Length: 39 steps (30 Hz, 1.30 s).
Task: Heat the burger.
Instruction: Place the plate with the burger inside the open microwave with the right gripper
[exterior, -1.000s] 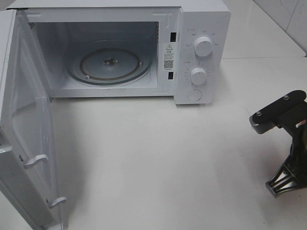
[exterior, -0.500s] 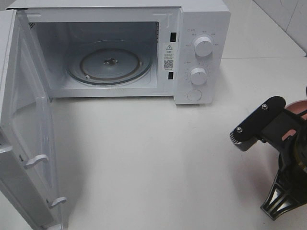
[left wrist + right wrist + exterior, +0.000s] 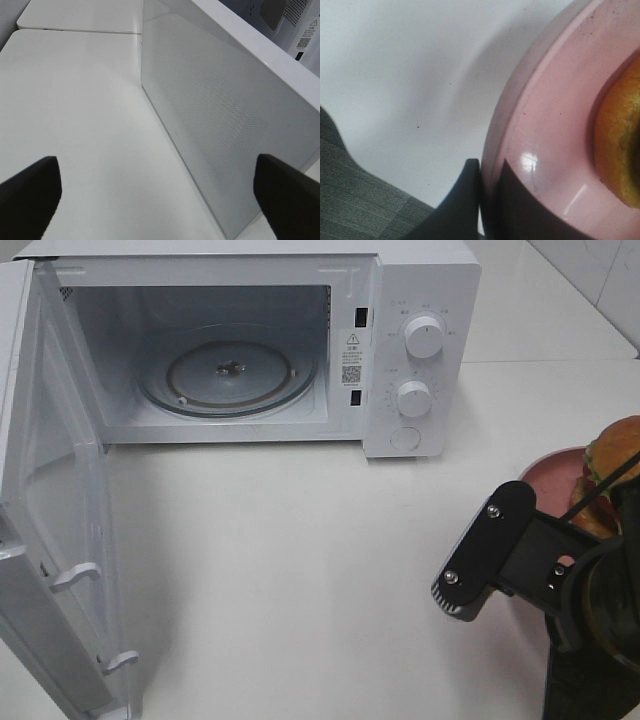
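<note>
The burger (image 3: 615, 455) sits on a round pink plate (image 3: 555, 475) at the right edge of the exterior high view. Its orange-brown bun and some red filling show there, and the bun also in the right wrist view (image 3: 620, 150). My right arm (image 3: 530, 565) hangs over the plate and hides much of it. In the right wrist view my right gripper (image 3: 487, 200) is shut on the rim of the pink plate (image 3: 550, 125), one finger on each side. My left gripper (image 3: 160, 200) is open and empty, beside the outside of the microwave door (image 3: 215, 115).
The white microwave (image 3: 420, 340) stands at the back with its door (image 3: 50, 540) swung open to the left. Its glass turntable (image 3: 228, 375) is bare. White table (image 3: 300, 560) lies in front of it.
My right arm has moved left and forward, bringing the pink plate and burger into the exterior high view from the right edge. The microwave has not moved.
</note>
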Tool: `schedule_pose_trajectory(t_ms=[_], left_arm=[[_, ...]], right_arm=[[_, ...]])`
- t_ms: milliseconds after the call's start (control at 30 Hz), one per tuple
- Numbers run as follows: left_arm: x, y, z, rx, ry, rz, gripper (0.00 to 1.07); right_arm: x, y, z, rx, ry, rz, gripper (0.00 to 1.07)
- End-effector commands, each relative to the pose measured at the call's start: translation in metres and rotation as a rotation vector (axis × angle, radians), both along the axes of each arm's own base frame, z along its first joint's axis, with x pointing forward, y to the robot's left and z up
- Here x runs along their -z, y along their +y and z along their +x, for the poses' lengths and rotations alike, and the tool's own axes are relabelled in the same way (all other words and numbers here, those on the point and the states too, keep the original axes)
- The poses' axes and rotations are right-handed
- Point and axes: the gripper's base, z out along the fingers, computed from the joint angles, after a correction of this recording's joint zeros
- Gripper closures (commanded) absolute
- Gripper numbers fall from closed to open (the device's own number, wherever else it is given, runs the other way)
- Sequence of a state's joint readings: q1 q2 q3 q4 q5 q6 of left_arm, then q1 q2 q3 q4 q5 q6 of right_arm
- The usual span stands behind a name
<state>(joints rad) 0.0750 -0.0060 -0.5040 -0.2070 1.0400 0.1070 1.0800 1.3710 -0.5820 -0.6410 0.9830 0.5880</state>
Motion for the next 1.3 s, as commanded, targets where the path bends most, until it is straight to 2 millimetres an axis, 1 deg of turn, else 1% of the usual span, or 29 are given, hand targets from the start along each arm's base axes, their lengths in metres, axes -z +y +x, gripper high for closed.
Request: schedule_pose_trajectory(t_ms=[33, 67, 133, 167, 200, 233, 267, 333, 367, 400, 467, 500, 533, 600, 633, 667, 700, 733, 800, 900, 933, 1000, 1067, 1300], left_arm=[[0.000, 0.000, -0.003, 0.008, -0.026, 0.003, 0.07], [0.000, 0.000, -0.003, 0.008, -0.026, 0.003, 0.07], [0.000, 0.000, -0.003, 0.008, -0.026, 0.003, 0.07], [0.000, 0.000, -0.003, 0.008, -0.026, 0.003, 0.07], [0.000, 0.000, -0.003, 0.008, -0.026, 0.003, 0.07], [0.000, 0.000, -0.003, 0.008, -0.026, 0.003, 0.07], [0.000, 0.000, -0.003, 0.008, -0.026, 0.003, 0.07], [0.000, 0.000, -0.003, 0.008, -0.026, 0.003, 0.07], [0.000, 0.000, -0.003, 0.008, -0.026, 0.003, 0.07], [0.000, 0.000, -0.003, 0.008, -0.026, 0.003, 0.07], [0.000, 0.000, -0.003, 0.008, -0.026, 0.003, 0.07], [0.000, 0.000, -0.003, 0.008, -0.026, 0.003, 0.07], [0.000, 0.000, -0.003, 0.008, -0.026, 0.003, 0.07], [0.000, 0.000, -0.003, 0.008, -0.026, 0.003, 0.07], [0.000, 0.000, -0.003, 0.008, -0.026, 0.003, 0.07], [0.000, 0.000, -0.003, 0.008, -0.026, 0.003, 0.07], [0.000, 0.000, -0.003, 0.008, -0.026, 0.003, 0.07], [0.000, 0.000, -0.003, 0.008, -0.026, 0.003, 0.07], [0.000, 0.000, -0.003, 0.008, -0.026, 0.003, 0.07], [0.000, 0.000, -0.003, 0.008, -0.026, 0.003, 0.07], [0.000, 0.000, -0.003, 0.008, -0.026, 0.003, 0.07], [0.000, 0.000, -0.003, 0.008, -0.026, 0.003, 0.07], [0.000, 0.000, -0.003, 0.008, -0.026, 0.003, 0.07], [0.000, 0.000, -0.003, 0.008, -0.026, 0.003, 0.07]], right_arm=[[-0.005, 0.003, -0.004, -0.117, -0.027, -0.064, 1.07], [-0.005, 0.003, -0.004, -0.117, -0.027, -0.064, 1.07], [-0.005, 0.008, -0.009, -0.179, -0.018, -0.066, 1.07], [-0.005, 0.008, -0.009, -0.179, -0.018, -0.066, 1.07], [-0.004, 0.011, -0.011, -0.227, -0.010, -0.065, 1.07], [-0.004, 0.011, -0.011, -0.227, -0.010, -0.065, 1.07], [-0.004, 0.015, -0.014, -0.278, -0.002, -0.070, 1.07], [-0.004, 0.016, -0.015, -0.304, 0.002, -0.070, 1.07], [-0.003, 0.019, -0.018, -0.356, 0.011, -0.074, 1.07], [-0.003, 0.019, -0.018, -0.356, 0.011, -0.074, 1.07], [-0.003, 0.023, -0.022, -0.433, 0.025, -0.084, 1.07], [-0.003, 0.023, -0.022, -0.433, 0.025, -0.084, 1.07], [-0.003, 0.025, -0.023, -0.483, 0.035, -0.101, 1.07], [-0.003, 0.025, -0.023, -0.509, 0.042, -0.109, 1.07], [-0.003, 0.026, -0.023, -0.563, 0.055, -0.130, 1.07], [-0.003, 0.026, -0.023, -0.563, 0.055, -0.130, 1.07], [-0.003, 0.028, -0.022, -0.619, 0.066, -0.145, 1.07], [-0.003, 0.028, -0.022, -0.619, 0.066, -0.145, 1.07], [-0.002, 0.032, -0.022, -0.741, 0.083, -0.162, 1.07], [-0.002, 0.033, -0.022, -0.775, 0.085, -0.168, 1.07], [-0.002, 0.036, -0.022, -0.840, 0.080, -0.179, 1.07], [-0.002, 0.037, -0.021, -0.874, 0.073, -0.183, 1.07], [-0.003, 0.044, -0.020, -0.951, 0.034, -0.159, 1.07], [-0.003, 0.052, -0.017, -1.021, -0.005, -0.099, 1.07]])
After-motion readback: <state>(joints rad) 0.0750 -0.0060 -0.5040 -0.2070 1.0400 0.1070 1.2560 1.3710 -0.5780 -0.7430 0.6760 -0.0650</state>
